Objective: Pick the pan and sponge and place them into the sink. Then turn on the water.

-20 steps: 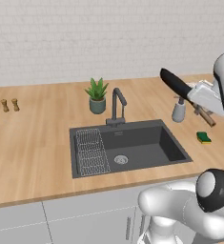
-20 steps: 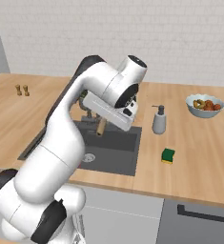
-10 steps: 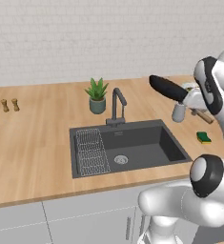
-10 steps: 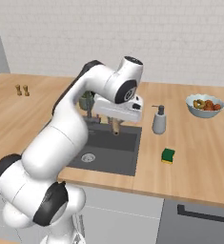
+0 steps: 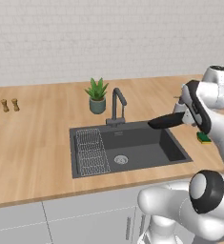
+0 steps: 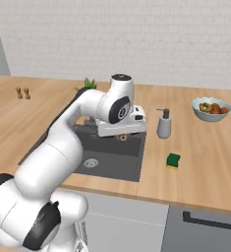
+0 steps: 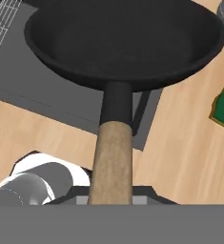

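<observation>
So the arm's got the frying pan (image 7: 123, 43) up in the air, claw (image 7: 112, 198) clamped tight on the light wooden handle. In the hand view the handle runs straight down to the bottom edge and the black bowl of the pan hangs over the right part of the dark grey sink (image 5: 175, 147), roughly level. From the left base view you can see the pan (image 5: 167, 121) sticking out leftward from the wrist, above the sink's right end and clear of the basin floor.

The sponge (image 6: 173, 160), green on top with yellow under it, is sitting on the wooden counter (image 5: 37, 138) just right of the sink, untouched. The soap dispenser (image 6: 163, 124) stands further back on that side, with a bowl of fruit (image 6: 211, 109) far right. The faucet (image 5: 117, 106) sits behind the basin beside a potted plant (image 5: 97, 95), and the wire rack (image 5: 91, 151) is in the sink's left side.
</observation>
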Controlling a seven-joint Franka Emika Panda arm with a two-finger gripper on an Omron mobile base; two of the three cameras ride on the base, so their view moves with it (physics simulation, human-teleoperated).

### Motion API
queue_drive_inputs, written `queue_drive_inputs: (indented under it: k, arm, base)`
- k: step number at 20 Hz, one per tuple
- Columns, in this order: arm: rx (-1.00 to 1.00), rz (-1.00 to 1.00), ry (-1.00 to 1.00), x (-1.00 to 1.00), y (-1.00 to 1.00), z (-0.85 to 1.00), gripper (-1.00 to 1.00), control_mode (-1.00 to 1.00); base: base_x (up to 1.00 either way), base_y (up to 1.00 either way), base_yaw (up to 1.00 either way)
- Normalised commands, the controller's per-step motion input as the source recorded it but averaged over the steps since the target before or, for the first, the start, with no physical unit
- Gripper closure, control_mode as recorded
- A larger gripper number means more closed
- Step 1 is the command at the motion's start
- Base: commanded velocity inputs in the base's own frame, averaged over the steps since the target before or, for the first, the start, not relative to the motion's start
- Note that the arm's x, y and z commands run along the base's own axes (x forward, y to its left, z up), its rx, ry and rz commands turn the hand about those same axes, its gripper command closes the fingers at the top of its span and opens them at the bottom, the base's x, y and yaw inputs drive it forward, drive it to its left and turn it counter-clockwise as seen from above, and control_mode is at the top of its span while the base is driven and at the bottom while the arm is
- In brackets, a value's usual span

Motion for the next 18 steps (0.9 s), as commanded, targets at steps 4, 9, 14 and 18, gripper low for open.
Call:
queue_drive_inputs:
  k: [4,9,14,18]
  arm:
    - [0.0,0.27,-0.04,0.0,-0.12,-0.32,1.0,-1.0]
    - [0.0,0.35,-0.16,0.01,0.0,-0.31,1.0,-1.0]
    - [0.0,0.39,-0.13,0.1,0.0,-0.32,1.0,-1.0]
    - [0.0,0.36,-0.05,0.25,0.0,-0.32,1.0,-1.0]
  base:
    - [0.0,0.0,0.0]
    - [0.0,0.0,0.0]
    - [0.0,0.0,0.0]
    - [0.0,0.0,0.0]
